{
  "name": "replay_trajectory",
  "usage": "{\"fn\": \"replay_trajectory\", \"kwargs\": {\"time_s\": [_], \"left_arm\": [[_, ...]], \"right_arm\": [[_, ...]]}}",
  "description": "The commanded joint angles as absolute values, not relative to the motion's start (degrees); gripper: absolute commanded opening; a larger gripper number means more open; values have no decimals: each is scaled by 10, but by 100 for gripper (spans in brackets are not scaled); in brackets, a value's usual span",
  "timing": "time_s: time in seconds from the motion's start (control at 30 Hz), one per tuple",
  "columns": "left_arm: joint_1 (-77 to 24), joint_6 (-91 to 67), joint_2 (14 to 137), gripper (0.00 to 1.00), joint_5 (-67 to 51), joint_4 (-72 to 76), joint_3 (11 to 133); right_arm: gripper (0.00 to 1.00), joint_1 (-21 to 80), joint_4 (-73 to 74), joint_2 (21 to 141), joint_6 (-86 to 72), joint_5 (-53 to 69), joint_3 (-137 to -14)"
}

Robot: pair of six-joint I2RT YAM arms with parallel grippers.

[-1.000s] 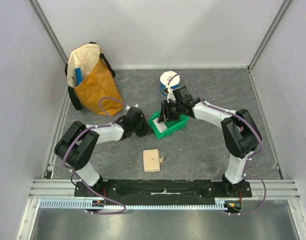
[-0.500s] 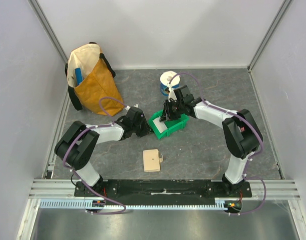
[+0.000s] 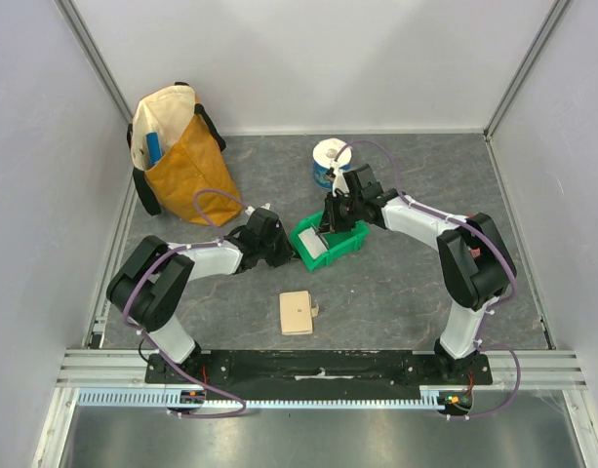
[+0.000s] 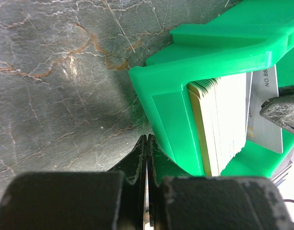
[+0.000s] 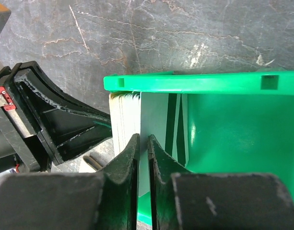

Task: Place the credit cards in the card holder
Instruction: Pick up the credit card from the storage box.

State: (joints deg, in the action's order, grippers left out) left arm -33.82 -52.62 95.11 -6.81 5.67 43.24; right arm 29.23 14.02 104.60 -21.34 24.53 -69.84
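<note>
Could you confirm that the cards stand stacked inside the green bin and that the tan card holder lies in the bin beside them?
Not quite. The cards do stand stacked inside the green bin, but the tan card holder is not in it. It lies on the table, apart from the bin and nearer the arm bases. The top external view shows this.

The left arm (image 3: 206,258) folds up from its base at seven o'clock, and its forearm lies low, reaching toward three o'clock. The left gripper (image 4: 146,140) has its fingers pressed flat together. The right arm (image 3: 416,219) rises from five o'clock, its forearm stretching toward ten o'clock with the wrist tipped down. The right gripper (image 5: 141,140) shows only a thin slit between its fingers; whether they pinch anything is unclear.
</note>
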Motion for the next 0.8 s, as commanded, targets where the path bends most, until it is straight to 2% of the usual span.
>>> {"fn": "replay_trajectory", "kwargs": {"time_s": [0.0,0.43,0.7,0.77], "left_arm": [[-338,-535,955,2,-90,78,458],[-337,-540,956,2,-96,83,456],[-338,-541,958,2,-100,87,456],[-337,-541,959,2,-99,88,455]], "right_arm": [[14,291,138,1022,-204,230,-700],[12,294,192,1055,-151,161,-723],[19,303,200,1076,-142,151,-740],[18,305,202,1080,-142,154,-744]]}}
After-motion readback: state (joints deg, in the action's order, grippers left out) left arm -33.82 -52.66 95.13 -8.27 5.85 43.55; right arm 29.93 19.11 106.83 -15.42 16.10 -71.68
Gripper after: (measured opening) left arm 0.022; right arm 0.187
